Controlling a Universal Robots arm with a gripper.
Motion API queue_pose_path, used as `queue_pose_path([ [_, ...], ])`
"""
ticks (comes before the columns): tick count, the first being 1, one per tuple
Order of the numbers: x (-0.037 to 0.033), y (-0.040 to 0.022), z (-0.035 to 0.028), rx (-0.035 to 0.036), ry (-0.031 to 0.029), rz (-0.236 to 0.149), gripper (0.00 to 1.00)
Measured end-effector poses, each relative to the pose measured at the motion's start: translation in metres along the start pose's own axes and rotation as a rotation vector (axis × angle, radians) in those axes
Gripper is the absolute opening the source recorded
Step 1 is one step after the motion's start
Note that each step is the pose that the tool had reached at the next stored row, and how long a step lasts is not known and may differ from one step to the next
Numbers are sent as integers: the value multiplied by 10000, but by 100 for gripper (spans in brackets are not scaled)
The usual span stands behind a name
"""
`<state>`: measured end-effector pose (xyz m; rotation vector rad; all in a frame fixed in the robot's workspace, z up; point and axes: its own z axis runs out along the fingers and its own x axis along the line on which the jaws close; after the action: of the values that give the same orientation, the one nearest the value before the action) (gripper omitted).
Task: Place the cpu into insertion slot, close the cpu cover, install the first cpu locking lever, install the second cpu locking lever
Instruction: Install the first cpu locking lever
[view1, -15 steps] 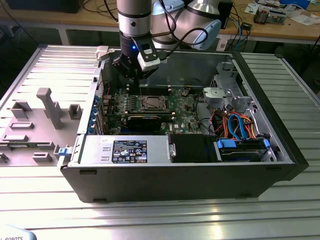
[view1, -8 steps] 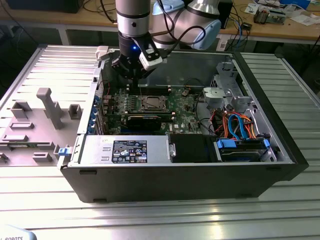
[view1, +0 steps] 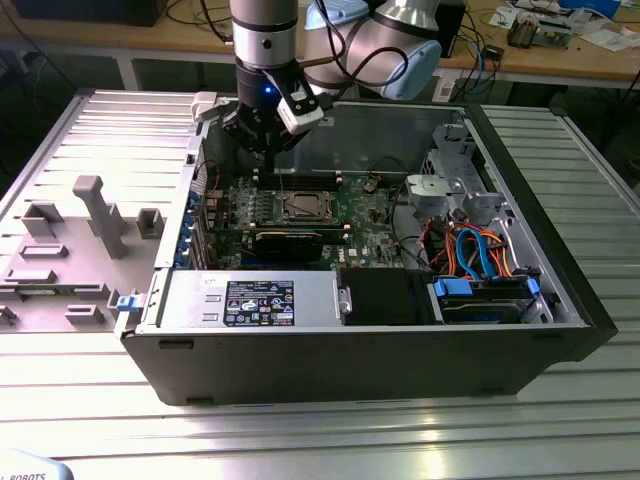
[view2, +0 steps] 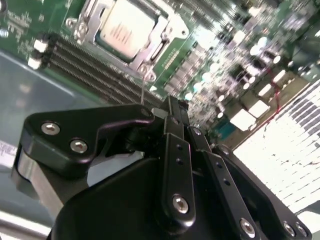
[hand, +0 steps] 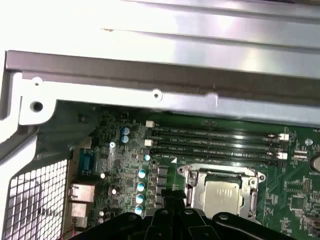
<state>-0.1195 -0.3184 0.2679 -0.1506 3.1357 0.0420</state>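
The gripper (view1: 268, 152) is hovering over the green board (view1: 365, 215) with fingers (view2: 173, 117) pressing together on nothing, while the cpu (hand: 220, 196) is sitting in the insertion slot (hand: 187, 172) (cpu cover (view2: 159, 40) framing it), near but clear of the fingertips.

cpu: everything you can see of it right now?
The cpu is a small flat square chip with a dull silver-grey metal top and faint print. It lies level on the green board, beside the long memory slots. The cpu cover, a thin silvery frame, looks to lie flat around its edges, with the chip's top showing through the window. The end effector hangs above the board to one side, apart from it.
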Motion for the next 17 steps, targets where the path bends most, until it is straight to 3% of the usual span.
queue_pose_path([
  [1,-5,58,5,1,1,-15,11],
  [3,-12,78,12,0,0,-16,11],
  [5,-28,80,15,1,0,-18,11],
  [12,-211,64,31,26,2,-16,11],
  [17,-226,63,35,40,3,-8,11],
])
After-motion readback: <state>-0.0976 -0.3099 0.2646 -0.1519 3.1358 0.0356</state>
